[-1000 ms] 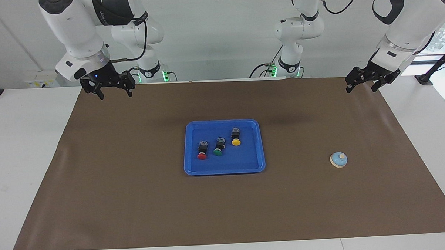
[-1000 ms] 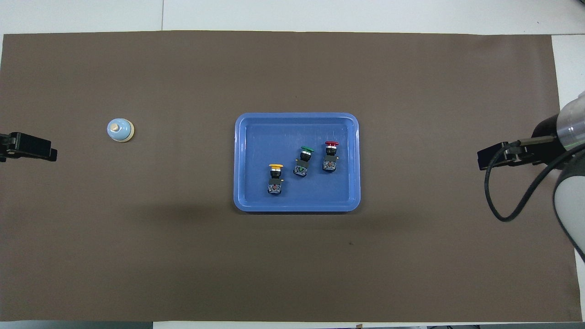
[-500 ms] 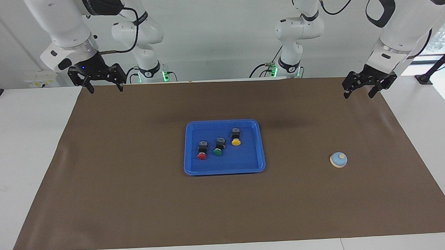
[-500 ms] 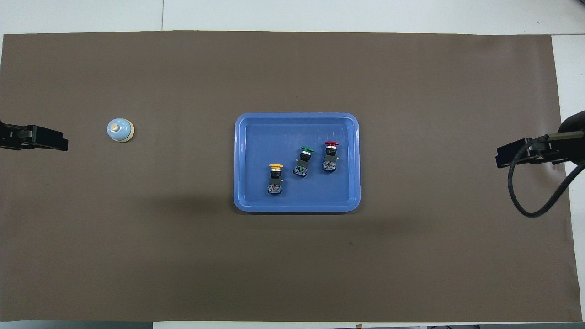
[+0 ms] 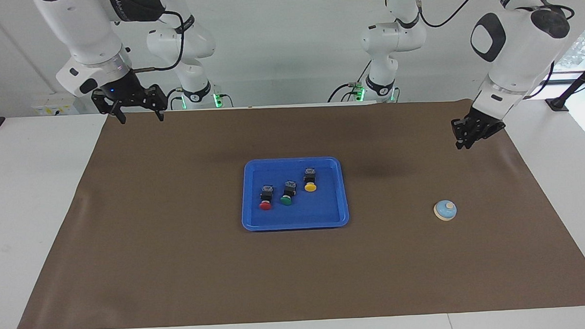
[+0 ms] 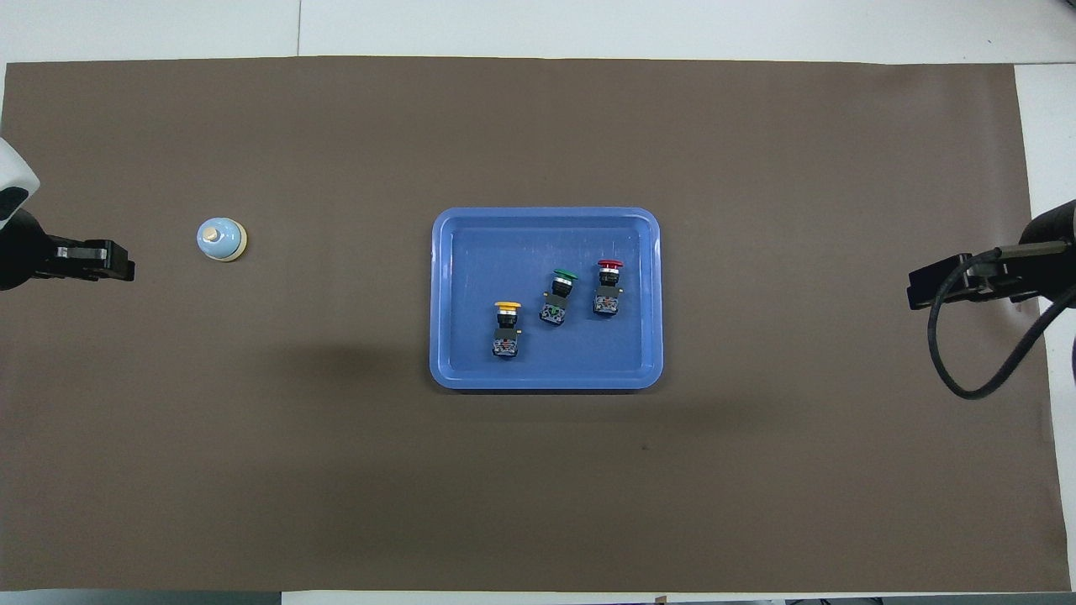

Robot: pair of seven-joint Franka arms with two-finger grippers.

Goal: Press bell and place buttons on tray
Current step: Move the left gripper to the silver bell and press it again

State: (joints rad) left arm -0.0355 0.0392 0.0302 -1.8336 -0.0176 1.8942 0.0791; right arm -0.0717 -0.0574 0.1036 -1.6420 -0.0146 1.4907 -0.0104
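Observation:
The blue tray (image 5: 294, 226) lies mid-table and also shows in the overhead view (image 6: 546, 382). On it lie the red button (image 5: 265, 204), the green button (image 5: 286, 200) and the yellow button (image 5: 311, 186). The light-blue bell (image 5: 445, 210) stands on the mat toward the left arm's end and also shows in the overhead view (image 6: 221, 239). My left gripper (image 5: 464, 143) hangs over the mat near the bell, apart from it. My right gripper (image 5: 140, 116) is open and empty, raised over the mat's edge at the right arm's end.
A brown mat (image 5: 179, 266) covers most of the white table (image 5: 35, 193). Two more robot bases (image 5: 382, 83) stand at the table's edge between the arms.
My left gripper has come down and turned, moving toward the bell. My right gripper has risen and drawn back toward its edge of the mat. The buttons, the tray and the bell have not moved.

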